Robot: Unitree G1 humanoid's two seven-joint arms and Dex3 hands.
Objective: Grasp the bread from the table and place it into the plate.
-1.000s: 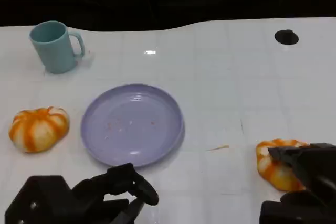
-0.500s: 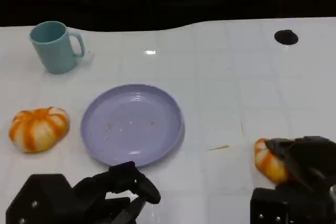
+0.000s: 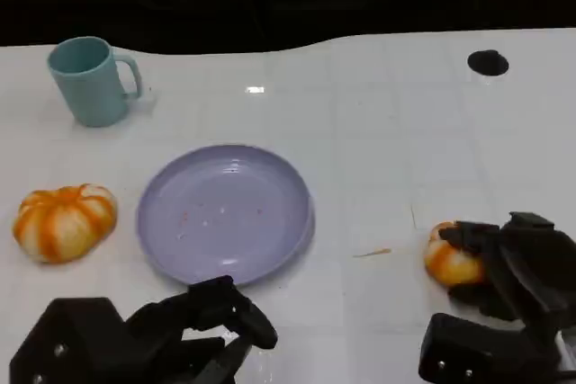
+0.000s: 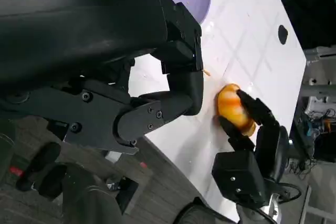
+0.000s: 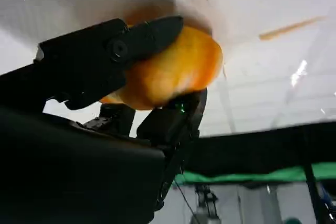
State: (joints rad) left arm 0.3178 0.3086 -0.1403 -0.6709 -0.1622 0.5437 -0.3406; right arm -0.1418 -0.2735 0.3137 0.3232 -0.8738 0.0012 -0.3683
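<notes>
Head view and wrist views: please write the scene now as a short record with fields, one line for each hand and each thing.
right hand: fingers closed around the bread on the right, at the table's near right
left hand: holds nothing, fingers nearly closed, just in front of the plate
plate: purple, nothing but crumbs in it, table centre
second bread: orange and white, left of the plate, untouched
mug: teal, upright, far left
table: white

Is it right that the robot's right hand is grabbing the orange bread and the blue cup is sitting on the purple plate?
Not quite. In the head view the cup stands on the table beyond the plate, not on it. The right hand does grip a bread.
</notes>
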